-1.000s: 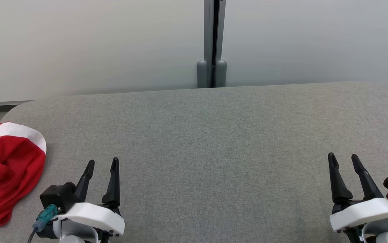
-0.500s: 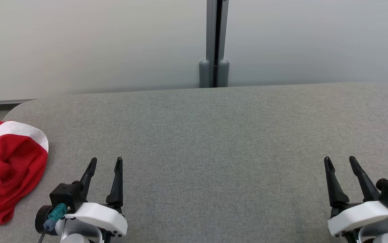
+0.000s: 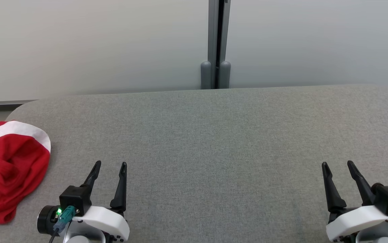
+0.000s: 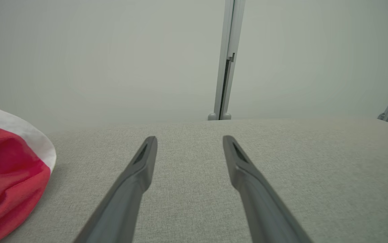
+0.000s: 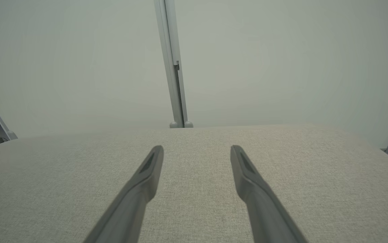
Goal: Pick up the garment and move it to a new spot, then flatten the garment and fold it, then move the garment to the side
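One garment (image 3: 9,168) lies on the table (image 3: 214,135), at its left end close to the rounded corner. It is red with a white band along its far edge, and it sits as a crumpled heap with deep folds rather than spread out. Part of it runs off the head view's left edge, so its full extent cannot be told.

The left gripper (image 3: 110,164) is near the heap, to its right and apart from it, with its jaws wide and empty. The right gripper (image 3: 337,164) is well apart at the table's right side, jaws likewise wide and holding nothing. The pick-up has not yet begun.

The garment looks like thin knit cloth: light, soft and limp, not fragile. It will likely sag and drape from whatever point lifts it. The table's woven cover probably grips it a little, so dragging may bunch it further, and lifting seems the better course.

A sensible hold is a raised fold on top of the heap, or the white band, which looks like a firmer hem. A pinch into the folds may catch several layers at once, which would make flattening harder. The left gripper, being nearer, seems the natural one to reach in.

By count there is one garment, one table and two grippers. Behind the table are two pale wall panels joined by one grey post (image 3: 216,40).
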Motion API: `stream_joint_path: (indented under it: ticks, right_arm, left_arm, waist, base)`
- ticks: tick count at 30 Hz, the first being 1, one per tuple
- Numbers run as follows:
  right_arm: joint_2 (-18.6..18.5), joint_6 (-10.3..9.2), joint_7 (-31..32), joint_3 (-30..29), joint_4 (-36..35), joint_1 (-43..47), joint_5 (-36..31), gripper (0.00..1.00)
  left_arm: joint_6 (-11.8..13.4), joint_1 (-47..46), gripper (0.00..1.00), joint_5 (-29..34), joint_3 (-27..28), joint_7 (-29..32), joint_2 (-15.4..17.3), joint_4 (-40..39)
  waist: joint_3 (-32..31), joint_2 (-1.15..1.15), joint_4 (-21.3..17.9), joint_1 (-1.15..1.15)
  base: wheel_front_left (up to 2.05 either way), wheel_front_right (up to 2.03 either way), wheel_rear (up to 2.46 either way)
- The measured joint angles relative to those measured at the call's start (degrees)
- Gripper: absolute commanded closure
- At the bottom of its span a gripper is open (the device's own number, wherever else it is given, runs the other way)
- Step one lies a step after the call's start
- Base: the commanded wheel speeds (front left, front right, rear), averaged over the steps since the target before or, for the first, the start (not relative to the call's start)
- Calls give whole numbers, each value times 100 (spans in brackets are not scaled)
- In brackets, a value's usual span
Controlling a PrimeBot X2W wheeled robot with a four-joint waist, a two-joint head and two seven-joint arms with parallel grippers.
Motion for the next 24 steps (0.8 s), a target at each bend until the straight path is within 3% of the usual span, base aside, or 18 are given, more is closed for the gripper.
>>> stream_joint_path:
  ticks: [9, 24]
  right_arm:
    - [5, 0, -44, 10, 79, 25, -62, 0]
    - [25, 0, -16, -32, 135, 16, 245, 0]
  left_arm:
    - [8, -34, 0, 201, -27, -83, 1, 198]
    - [43, -97, 0, -54, -75, -91, 2, 341]
  waist:
    - [-24, 0, 35, 0]
    - [-6, 0, 72, 0]
  base:
    - [0, 0, 0]
    - [0, 0, 0]
